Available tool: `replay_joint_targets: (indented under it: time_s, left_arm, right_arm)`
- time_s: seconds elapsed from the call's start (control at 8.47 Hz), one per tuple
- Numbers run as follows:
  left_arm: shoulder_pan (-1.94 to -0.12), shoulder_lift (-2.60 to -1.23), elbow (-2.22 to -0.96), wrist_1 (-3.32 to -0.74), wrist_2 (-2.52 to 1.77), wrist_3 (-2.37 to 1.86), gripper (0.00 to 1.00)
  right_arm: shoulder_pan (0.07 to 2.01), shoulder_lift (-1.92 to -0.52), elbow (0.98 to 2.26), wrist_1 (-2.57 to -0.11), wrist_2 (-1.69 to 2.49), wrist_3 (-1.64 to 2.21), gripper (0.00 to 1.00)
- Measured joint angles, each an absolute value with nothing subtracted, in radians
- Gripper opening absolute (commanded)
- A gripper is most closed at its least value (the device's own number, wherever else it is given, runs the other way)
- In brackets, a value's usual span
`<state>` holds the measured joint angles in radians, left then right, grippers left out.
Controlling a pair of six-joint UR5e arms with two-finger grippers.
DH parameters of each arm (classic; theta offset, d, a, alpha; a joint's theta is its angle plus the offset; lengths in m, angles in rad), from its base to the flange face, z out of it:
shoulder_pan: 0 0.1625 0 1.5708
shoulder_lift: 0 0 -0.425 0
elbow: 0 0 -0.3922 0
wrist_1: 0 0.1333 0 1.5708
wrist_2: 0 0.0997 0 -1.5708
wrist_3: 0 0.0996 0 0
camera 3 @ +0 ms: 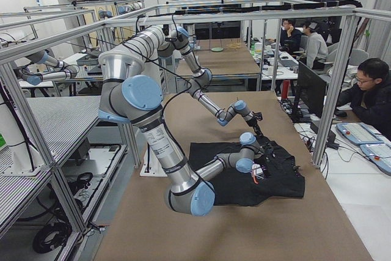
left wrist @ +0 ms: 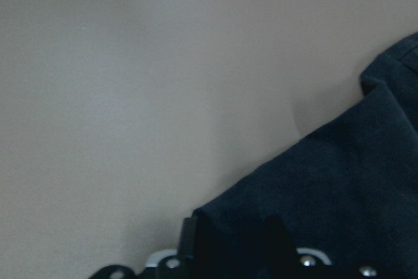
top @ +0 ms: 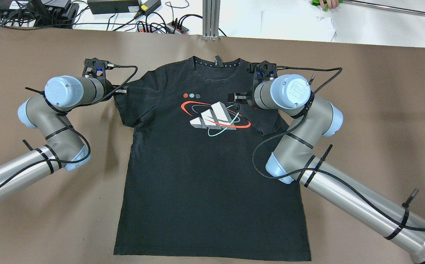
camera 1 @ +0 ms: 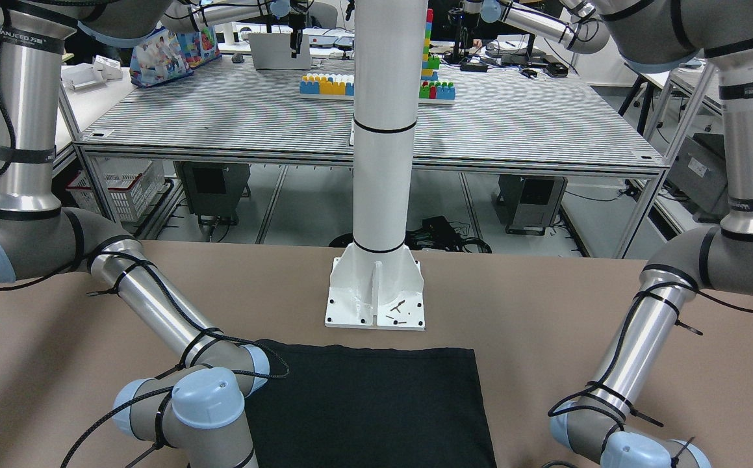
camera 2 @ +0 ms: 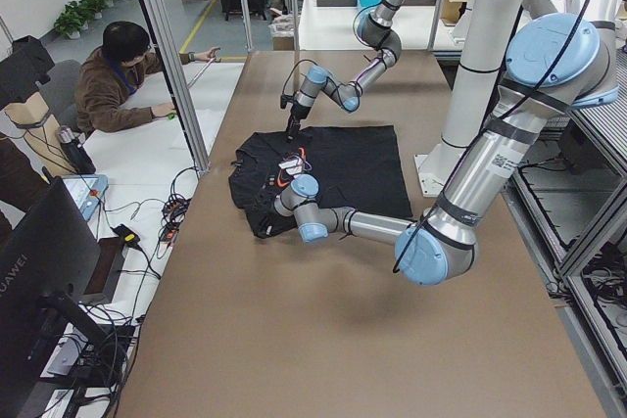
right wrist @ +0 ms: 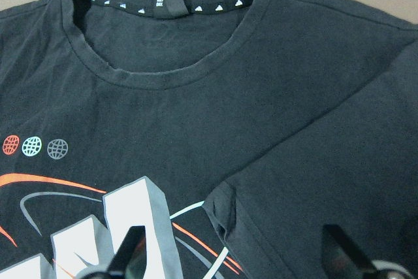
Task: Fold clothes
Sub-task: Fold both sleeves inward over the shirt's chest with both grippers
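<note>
A black T-shirt (top: 205, 176) with a red, white and teal chest logo lies flat, front up, on the brown table (top: 362, 121). It also shows in the front view (camera 1: 376, 403). My left gripper (top: 121, 89) is at the upper edge of the shirt's left-hand sleeve. In the left wrist view the gripper (left wrist: 232, 246) is still partly open, closing at that sleeve's edge (left wrist: 339, 194). My right gripper (top: 235, 101) is open and empty just above the chest. The other sleeve (right wrist: 313, 181) lies folded inward over the chest, between the right gripper's spread fingers (right wrist: 130, 253).
The white pillar (camera 1: 382, 130) stands on its base plate at the shirt's hem end. Cables and power strips (top: 153, 22) lie beyond the collar-side table edge. Seated people (camera 2: 122, 75) are beside the table. Bare table (top: 32, 220) lies on both sides of the shirt.
</note>
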<state>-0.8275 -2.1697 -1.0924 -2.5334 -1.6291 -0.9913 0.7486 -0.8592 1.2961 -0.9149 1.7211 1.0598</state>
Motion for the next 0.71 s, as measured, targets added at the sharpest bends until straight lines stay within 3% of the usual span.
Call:
replay_joint_targets:
  time_s: [0.35, 0.71]
  left_arm:
    - [-0.841, -2.2, -1.107, -2.494, -1.68, -0.994, 0.0]
    - [-0.857, -2.228, -1.223, -2.32, -1.721, -1.027, 0.0]
  right_arm:
    - [0.749, -0.885, 1.329, -0.916, 1.721, 1.059, 0.94]
    - [0.766, -0.907, 1.361, -0.919, 1.74, 1.055, 0.94]
